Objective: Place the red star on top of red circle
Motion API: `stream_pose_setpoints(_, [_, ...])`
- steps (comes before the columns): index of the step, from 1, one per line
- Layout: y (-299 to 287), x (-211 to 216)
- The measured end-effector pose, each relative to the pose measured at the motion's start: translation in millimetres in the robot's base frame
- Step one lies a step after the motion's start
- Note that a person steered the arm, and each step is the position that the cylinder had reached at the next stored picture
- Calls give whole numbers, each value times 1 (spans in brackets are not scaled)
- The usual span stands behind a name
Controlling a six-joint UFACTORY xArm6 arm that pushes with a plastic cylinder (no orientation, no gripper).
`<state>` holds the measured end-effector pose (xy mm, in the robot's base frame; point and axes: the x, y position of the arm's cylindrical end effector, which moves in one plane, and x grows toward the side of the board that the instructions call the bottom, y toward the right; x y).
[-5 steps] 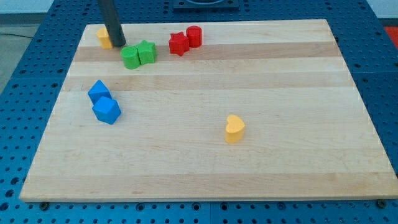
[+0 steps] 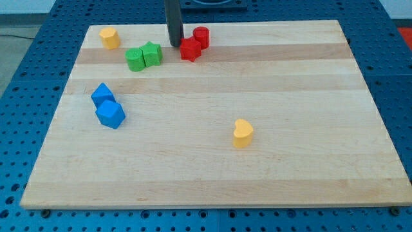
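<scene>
The red star [image 2: 190,49] lies near the view's top centre of the wooden board [image 2: 212,161]. The red circle [image 2: 201,37] stands just above and to the right of it, touching or nearly touching. My tip [image 2: 175,44] is at the red star's upper left edge, right against it or very close. The rod rises straight up out of the view's top.
Two green blocks [image 2: 143,56] sit together left of the star. A yellow block [image 2: 109,37] is at the top left corner. Two blue blocks [image 2: 106,106] sit at the left. A yellow heart [image 2: 243,133] lies right of centre, lower down.
My tip has moved right from beside the top-left yellow block to the red star's left edge. The red star has shifted slightly right and down.
</scene>
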<state>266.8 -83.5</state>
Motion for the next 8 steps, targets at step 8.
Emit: stream_pose_setpoints(8, [38, 30])
